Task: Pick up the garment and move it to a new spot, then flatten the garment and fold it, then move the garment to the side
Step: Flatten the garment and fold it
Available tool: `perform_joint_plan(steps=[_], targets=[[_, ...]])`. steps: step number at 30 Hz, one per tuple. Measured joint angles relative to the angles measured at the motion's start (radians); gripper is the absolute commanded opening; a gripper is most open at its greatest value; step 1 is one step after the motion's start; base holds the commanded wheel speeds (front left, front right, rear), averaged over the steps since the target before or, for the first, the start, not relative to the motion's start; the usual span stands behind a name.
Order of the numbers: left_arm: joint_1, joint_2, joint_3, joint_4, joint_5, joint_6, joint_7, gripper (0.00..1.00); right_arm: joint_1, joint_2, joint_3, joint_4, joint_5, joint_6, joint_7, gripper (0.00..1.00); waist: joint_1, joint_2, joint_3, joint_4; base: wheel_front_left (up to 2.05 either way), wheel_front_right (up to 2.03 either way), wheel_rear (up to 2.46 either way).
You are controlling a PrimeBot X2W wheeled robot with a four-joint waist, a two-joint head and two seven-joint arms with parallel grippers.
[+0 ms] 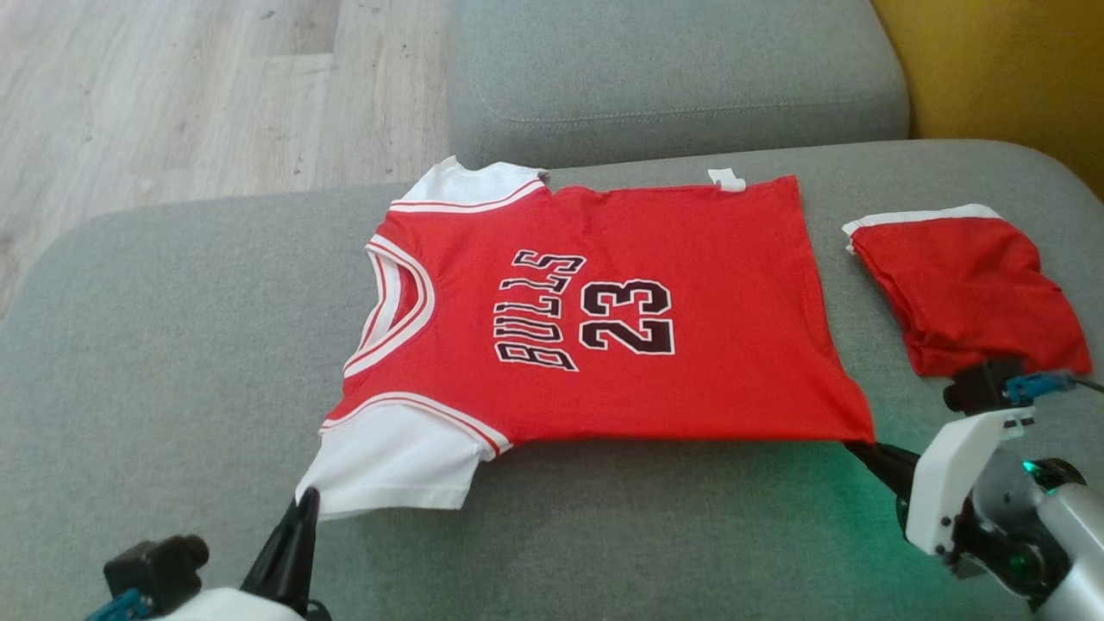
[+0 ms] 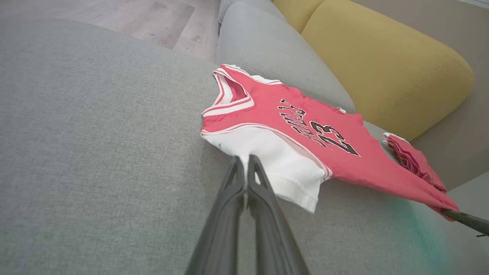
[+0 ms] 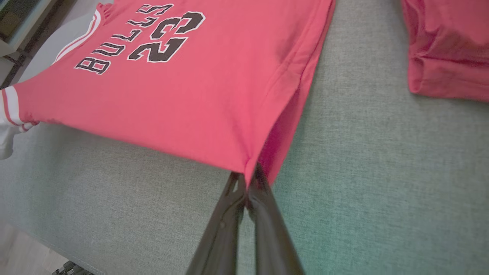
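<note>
Apparently caught mid-flatten. Found jersey (image 1: 604, 345) spread face-up on grey cushion (image 1: 172, 345). Saw left gripper (image 1: 306, 504) clamped tight on white sleeve corner, right gripper (image 1: 858, 448) clamped on red hem corner. Judged a release by both grippers due next, then the fold. Noted second red garment (image 1: 966, 285) near hem, apart, straight on cushion too; nothing binned or boxed.

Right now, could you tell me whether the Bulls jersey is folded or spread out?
Spread out: the jersey lies front up on the cushion, both white sleeves and the whole print showing.
</note>
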Motion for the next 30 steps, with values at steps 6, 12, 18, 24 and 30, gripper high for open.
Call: perform_joint_plan(steps=[6, 12, 18, 24, 30], targets=[[-0.010, 0.032, -0.007, -0.043, 0.034, 0.009, 0.016, 0.00, 0.023, 0.001, -0.091, -0.068, -0.039, 0.000, 0.045, 0.00, 0.0000, 0.0000, 0.020, -0.006, 0.00, 0.00, 0.00], [-0.126, 0.053, -0.010, -0.011, 0.066, 0.007, 0.038, 0.00, 0.019, 0.044, -0.161, -0.099, -0.092, 0.000, 0.108, 0.00, 0.0001, 0.0000, 0.056, -0.021, 0.00, 0.00, 0.00], [-0.277, 0.094, -0.014, 0.073, 0.110, -0.019, 0.078, 0.00, -0.040, 0.081, -0.184, -0.113, -0.150, 0.000, 0.182, 0.00, 0.0002, 0.0000, 0.115, -0.038, 0.00, 0.00, 0.00], [-0.443, 0.110, -0.059, 0.195, 0.153, -0.071, 0.142, 0.00, -0.142, 0.109, -0.199, -0.092, -0.177, 0.000, 0.231, 0.00, 0.0003, 0.0000, 0.179, -0.045, 0.00, 0.00, 0.00], [-0.641, 0.112, -0.082, 0.366, 0.188, -0.133, 0.163, 0.00, -0.249, 0.136, -0.193, -0.016, -0.206, 0.000, 0.257, 0.00, 0.0003, -0.0001, 0.241, -0.052, 0.00, 0.00, 0.00]])
